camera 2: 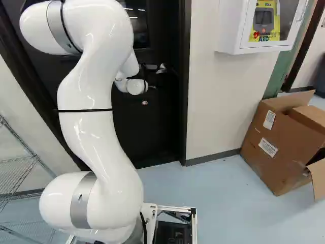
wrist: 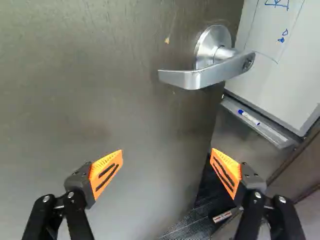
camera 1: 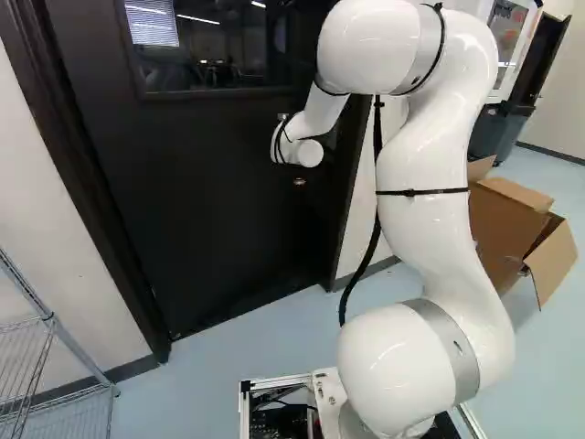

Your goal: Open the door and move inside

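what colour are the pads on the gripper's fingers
The black two-fingered gripper has bright orange pads with dark slots, seen best in the wrist view.

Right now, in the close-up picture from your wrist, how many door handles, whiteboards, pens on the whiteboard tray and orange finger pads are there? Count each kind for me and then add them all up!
Door handles: 1
Whiteboards: 1
Pens on the tray: 1
Orange pads: 2
Total: 5
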{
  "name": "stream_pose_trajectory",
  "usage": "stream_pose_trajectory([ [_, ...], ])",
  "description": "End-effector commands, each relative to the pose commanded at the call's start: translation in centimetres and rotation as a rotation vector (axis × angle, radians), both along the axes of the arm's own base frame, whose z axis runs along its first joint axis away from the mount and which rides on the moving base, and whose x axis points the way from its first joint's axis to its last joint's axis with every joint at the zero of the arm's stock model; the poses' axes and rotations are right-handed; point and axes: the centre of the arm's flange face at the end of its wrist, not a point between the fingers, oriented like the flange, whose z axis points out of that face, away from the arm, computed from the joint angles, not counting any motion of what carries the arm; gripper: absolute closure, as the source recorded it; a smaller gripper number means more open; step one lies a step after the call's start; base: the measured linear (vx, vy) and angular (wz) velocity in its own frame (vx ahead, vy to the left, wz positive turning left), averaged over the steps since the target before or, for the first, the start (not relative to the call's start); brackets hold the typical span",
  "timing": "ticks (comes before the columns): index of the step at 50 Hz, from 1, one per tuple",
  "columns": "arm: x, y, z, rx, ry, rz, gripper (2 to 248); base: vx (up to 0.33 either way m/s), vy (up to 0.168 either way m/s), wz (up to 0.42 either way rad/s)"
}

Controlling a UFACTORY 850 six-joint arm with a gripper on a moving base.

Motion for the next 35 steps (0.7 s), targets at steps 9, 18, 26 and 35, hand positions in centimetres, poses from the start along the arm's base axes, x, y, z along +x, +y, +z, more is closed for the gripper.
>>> stream_pose_trajectory([
  [9, -1.0, 1.0, 0.1, -0.004, 0.005, 0.023, 3, 0.0, 0.0, 0.0],
  [18, -1.3, 2.8, 0.1, -0.039, 0.003, 0.098, 3, 0.0, 0.0, 0.0],
  [26, -1.4, 4.5, 0.0, -0.084, 0.01, 0.185, 3, 0.0, 0.0, 0.0],
  [35, -1.3, 6.4, -0.2, -0.137, 0.016, 0.283, 3, 0.0, 0.0, 0.0],
])
